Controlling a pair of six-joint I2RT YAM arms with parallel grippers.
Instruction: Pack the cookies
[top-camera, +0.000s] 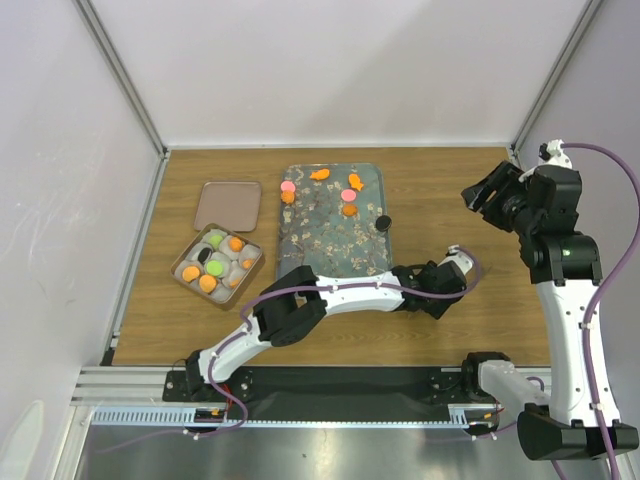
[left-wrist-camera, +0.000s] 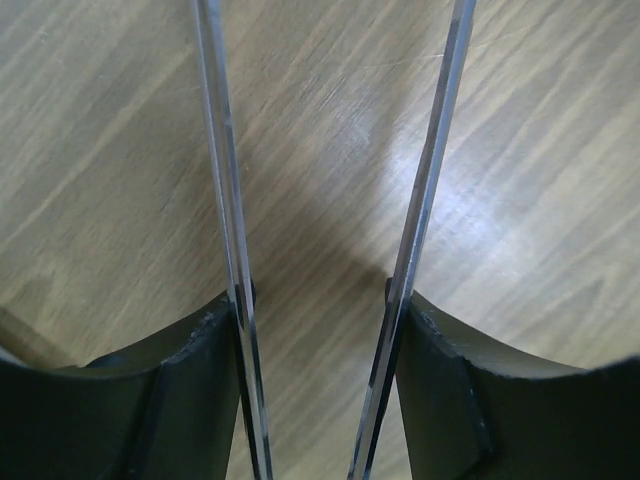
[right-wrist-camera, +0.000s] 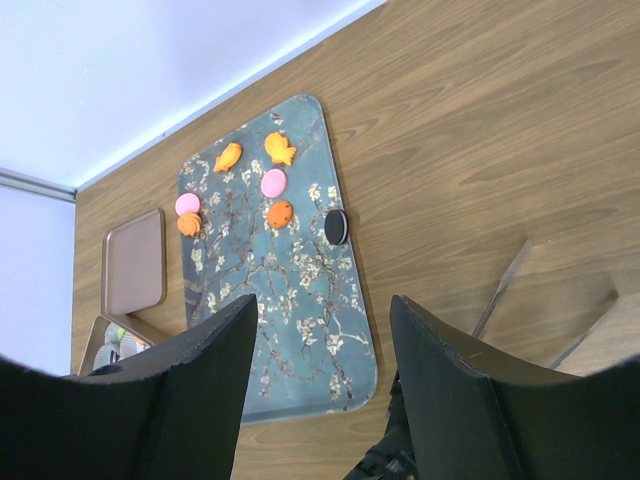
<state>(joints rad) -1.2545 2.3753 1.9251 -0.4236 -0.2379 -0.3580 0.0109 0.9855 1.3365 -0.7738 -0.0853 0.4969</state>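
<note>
Several cookies lie on the far part of the floral tray: pink discs, orange discs, orange fish and a black disc at the tray's right edge. More cookies fill the square tin. My left gripper is low over bare wood right of the tray; its thin metal fingers stand apart and empty. My right gripper is raised at the far right, open and empty. In the right wrist view it looks down on the tray and the black disc.
The tin's brownish-pink lid lies flat beyond the tin, left of the tray. The left arm stretches across the tray's near edge. Walls close the table at back and sides.
</note>
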